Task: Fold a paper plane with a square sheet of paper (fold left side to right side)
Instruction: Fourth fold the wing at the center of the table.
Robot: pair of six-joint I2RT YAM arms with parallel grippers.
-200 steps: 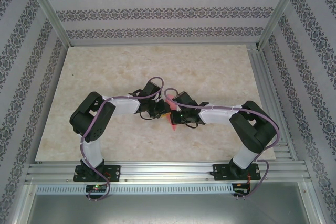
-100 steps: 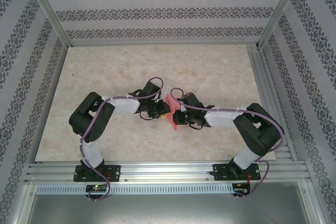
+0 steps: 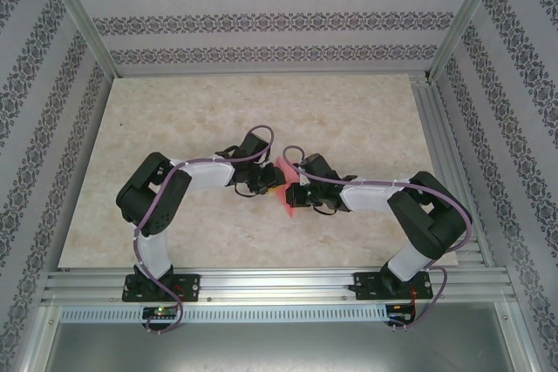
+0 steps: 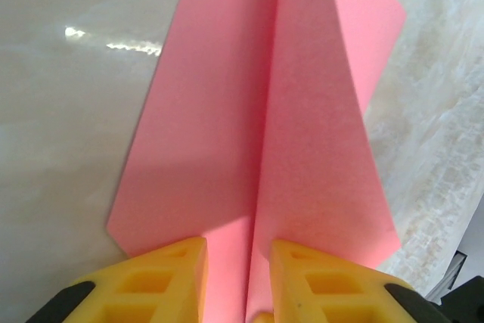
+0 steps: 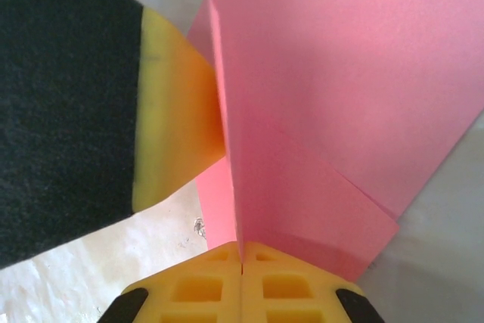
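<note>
The pink square sheet of paper (image 3: 284,187) is folded into a pointed shape with a centre crease and stands on edge between my two grippers at mid-table. My right gripper (image 3: 296,194) is shut on its lower edge; in the right wrist view the yellow fingers (image 5: 261,277) meet with the paper (image 5: 340,73) pinched at the fold by this gripper (image 5: 242,249). My left gripper (image 3: 268,182) faces it from the left. In the left wrist view its jaws (image 4: 238,246) stand slightly apart, straddling the crease of the paper (image 4: 302,149). One left finger (image 5: 174,126) lies against the sheet.
The beige marble-look table (image 3: 349,111) stretches behind and to both sides of the arms. Aluminium rails (image 3: 279,285) run along the near edge, and a frame post (image 3: 453,32) rises at the right. Patterned walls (image 3: 261,6) enclose the workspace.
The right gripper has drawn back to the right and more of the pink paper now shows standing up between the grippers. The left jaws have parted a little.
</note>
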